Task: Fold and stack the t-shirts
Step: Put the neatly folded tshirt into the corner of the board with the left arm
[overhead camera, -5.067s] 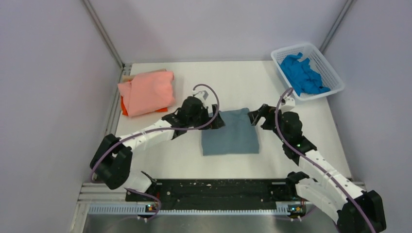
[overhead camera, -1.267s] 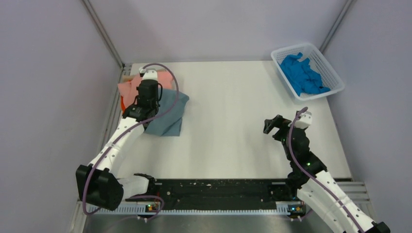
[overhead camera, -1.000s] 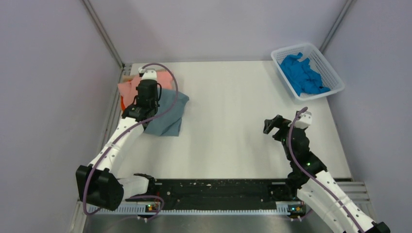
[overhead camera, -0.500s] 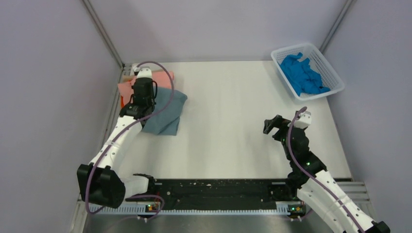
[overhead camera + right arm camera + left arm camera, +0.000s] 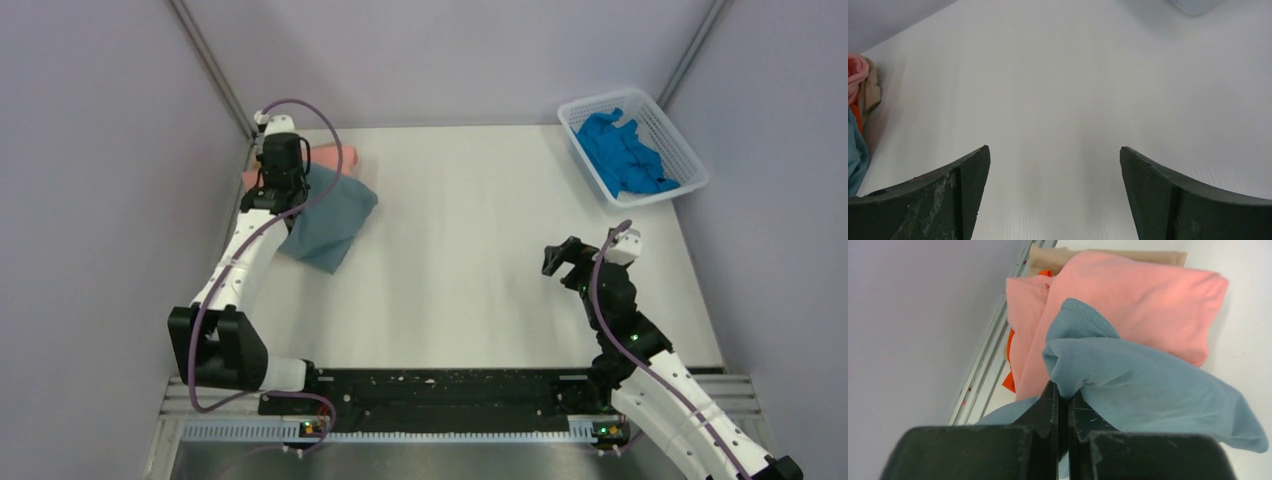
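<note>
Nearby, on the right side, the right gripper point(image 5: 557, 258) hung above the white table point(image 5: 470, 250), its two dark fingers spread wide with nothing between them. Farther back on the left, the left gripper point(image 5: 1060, 392) had its jaws pressed together on a bunched fold of the dusty grey-blue t-shirt point(image 5: 325, 215). That shirt trailed from the pinch, partly lifted. Its lower corner reached out over the white surface and its upper part overlapped the near edge of the salmon-pink t-shirt point(image 5: 1148, 300). The pink one lay folded at the far left edge by the wall, with the orange t-shirt point(image 5: 1009, 382) peeking out beneath it and a tan cloth point(image 5: 1108, 256) just beyond. In the far right corner stood the white mesh basket point(image 5: 690, 180), holding the crumpled bright blue t-shirt point(image 5: 622, 150).
</note>
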### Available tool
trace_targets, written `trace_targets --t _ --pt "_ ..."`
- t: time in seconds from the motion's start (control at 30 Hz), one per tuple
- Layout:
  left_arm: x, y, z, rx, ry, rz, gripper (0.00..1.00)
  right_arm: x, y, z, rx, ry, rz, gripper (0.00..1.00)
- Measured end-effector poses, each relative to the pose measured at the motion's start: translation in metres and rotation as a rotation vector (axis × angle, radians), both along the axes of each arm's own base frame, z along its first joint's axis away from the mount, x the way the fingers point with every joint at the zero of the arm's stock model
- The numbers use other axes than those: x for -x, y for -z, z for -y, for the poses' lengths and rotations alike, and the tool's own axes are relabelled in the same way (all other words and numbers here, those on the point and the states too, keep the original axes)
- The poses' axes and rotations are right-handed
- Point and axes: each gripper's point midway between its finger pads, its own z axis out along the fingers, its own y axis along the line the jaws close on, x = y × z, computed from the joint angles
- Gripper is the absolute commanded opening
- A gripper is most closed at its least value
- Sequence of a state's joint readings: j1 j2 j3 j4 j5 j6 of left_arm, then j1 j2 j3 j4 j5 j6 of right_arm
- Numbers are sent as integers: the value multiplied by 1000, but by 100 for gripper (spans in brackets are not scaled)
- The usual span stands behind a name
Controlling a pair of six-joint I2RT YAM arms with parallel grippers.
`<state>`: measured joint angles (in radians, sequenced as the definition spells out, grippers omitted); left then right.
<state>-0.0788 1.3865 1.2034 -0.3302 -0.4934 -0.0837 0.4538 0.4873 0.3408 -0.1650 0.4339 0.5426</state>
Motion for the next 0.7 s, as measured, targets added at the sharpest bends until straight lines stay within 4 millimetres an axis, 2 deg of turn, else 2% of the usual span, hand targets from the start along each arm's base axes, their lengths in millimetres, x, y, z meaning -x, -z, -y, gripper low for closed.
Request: trace_targets --t 0.3,0.6,0.7 --pt "-27 -37 14 75 37 123 0 0 0 4 17 14 2 99" --pt "-69 -72 13 108 -16 199 0 -1 -1 7 34 23 5 99" --pt "-82 -77 9 117 -64 223 0 -1 0 8 39 30 3 99"
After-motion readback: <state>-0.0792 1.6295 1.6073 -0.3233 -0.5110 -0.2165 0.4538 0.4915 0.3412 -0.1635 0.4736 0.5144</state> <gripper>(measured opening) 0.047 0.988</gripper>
